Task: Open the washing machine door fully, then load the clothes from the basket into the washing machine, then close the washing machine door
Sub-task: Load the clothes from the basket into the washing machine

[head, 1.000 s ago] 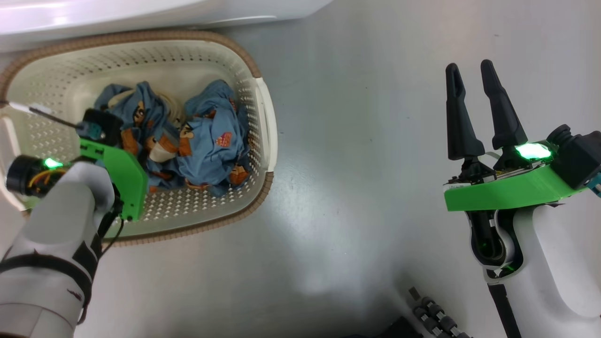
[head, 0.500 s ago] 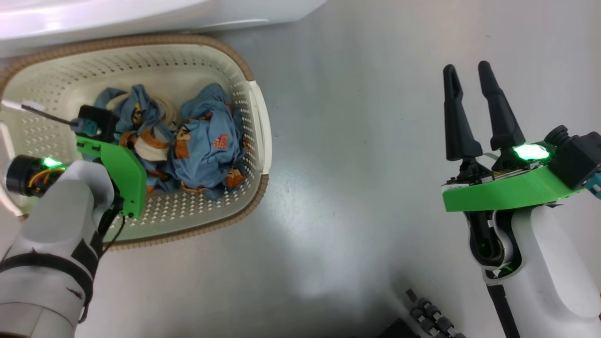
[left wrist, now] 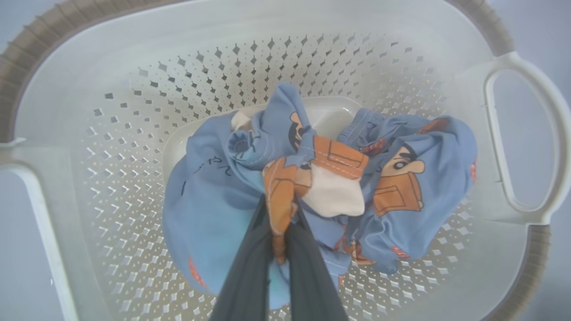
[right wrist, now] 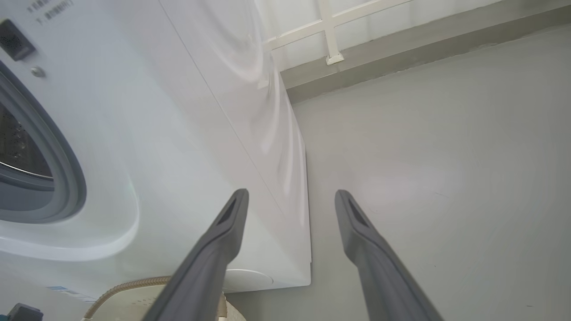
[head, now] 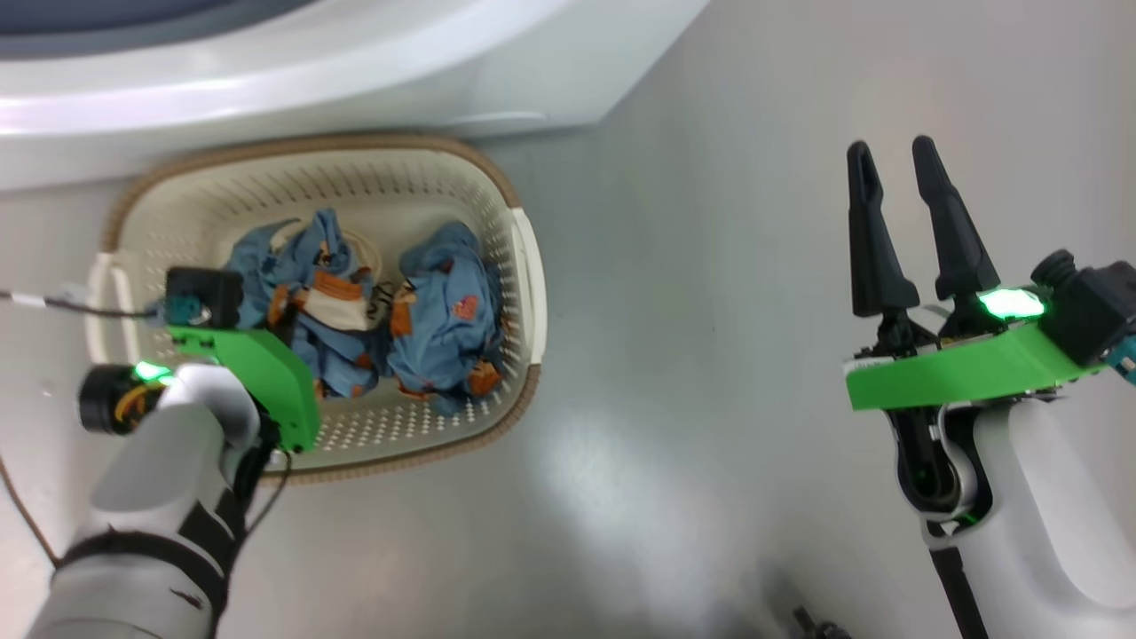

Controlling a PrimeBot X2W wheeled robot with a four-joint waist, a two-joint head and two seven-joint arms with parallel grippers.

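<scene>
The left arm's pale forearm rises from the lower left of the head view. Its wrist, with a green bracket, bends over the near side of the cream plastic laundry basket [head: 525, 266] with perforated sides and a brown woven-look rim. The left pincer [left wrist: 280, 218] points down into the basket, and its two dark fingers are closed tight on an orange-printed fold of the clothes [head: 444, 306], a small bundle of light blue fabric with orange and brown cartoon figures. The bundle lies on the basket's bottom, bunched towards the middle, with the pinched fold drawn up between the fingers.

The basket stands on the smooth grey floor [head: 701, 373], just in front of the big white front-loading washing machine [head: 373, 80].

The right arm's forearm comes up from the lower right of the head view. The right pincer [head: 889, 151] is held over bare floor, well apart from the basket, with its fingers spread wide and nothing between them. They point past the machine's front corner. In the right wrist view the grey-blue rubber gasket [right wrist: 73, 178] rings the dark steel drum [right wrist: 20, 151].
</scene>
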